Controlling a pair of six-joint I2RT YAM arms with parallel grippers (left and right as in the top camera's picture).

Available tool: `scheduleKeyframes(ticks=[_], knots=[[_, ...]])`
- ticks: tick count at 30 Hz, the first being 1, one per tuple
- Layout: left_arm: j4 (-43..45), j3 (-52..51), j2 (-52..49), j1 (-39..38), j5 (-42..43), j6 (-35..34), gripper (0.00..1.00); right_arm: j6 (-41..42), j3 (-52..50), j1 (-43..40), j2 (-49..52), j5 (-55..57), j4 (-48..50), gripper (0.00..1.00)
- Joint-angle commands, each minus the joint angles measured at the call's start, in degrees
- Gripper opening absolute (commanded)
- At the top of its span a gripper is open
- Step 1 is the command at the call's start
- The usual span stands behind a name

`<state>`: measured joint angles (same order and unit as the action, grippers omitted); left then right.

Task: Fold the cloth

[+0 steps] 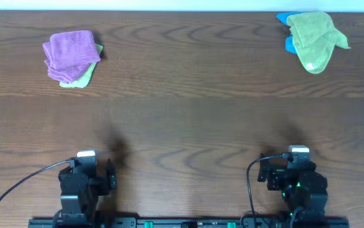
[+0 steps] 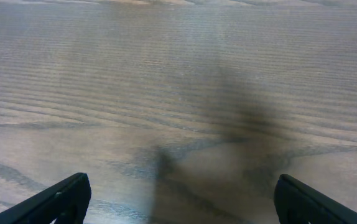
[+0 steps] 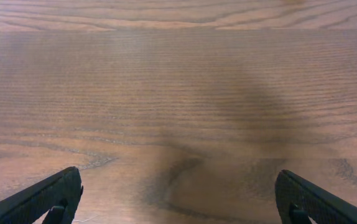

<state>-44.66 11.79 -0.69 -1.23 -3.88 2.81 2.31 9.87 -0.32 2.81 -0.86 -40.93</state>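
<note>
The cloth, a lime-green towel, lies crumpled at the table's far right, draped over a bright blue cloth. It shows only in the overhead view. Both arms sit at the near edge, far from it. My left gripper is open, its fingertips wide apart over bare wood. My right gripper is open too, with nothing between its fingertips.
A purple cloth lies folded on a paler green folded cloth at the far left. The wooden table stretches between the two piles and the arms. Cables trail from the cameras on both grippers at the near edge.
</note>
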Motion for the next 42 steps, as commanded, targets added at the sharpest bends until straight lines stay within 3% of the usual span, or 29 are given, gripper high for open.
scheduleKeyframes(ticks=[1, 13, 19, 26, 42], knots=[[-1.6, -1.6, 0.5, 0.1, -1.0, -0.5, 0.95, -0.7, -0.8, -0.3, -0.7, -0.7, -0.3, 0.99], [-1.6, -1.6, 0.5, 0.1, -1.0, -0.5, 0.95, -0.5, -0.7, -0.3, -0.5, -0.9, -0.2, 0.99], [-1.6, -1.6, 0.5, 0.1, -1.0, -0.5, 0.95, 3.5, 4.4, -0.4, 6.0, -1.1, -0.5, 0.99], [-1.6, -1.6, 0.5, 0.1, -1.0, -0.5, 0.95, 6.6, 25.1, -3.1, 27.8, 4.5, -3.8, 0.99], [-1.6, -1.6, 0.5, 0.1, -1.0, -0.5, 0.95, 6.8, 77.8, -12.7, 82.1, 5.4, -14.4, 0.99]])
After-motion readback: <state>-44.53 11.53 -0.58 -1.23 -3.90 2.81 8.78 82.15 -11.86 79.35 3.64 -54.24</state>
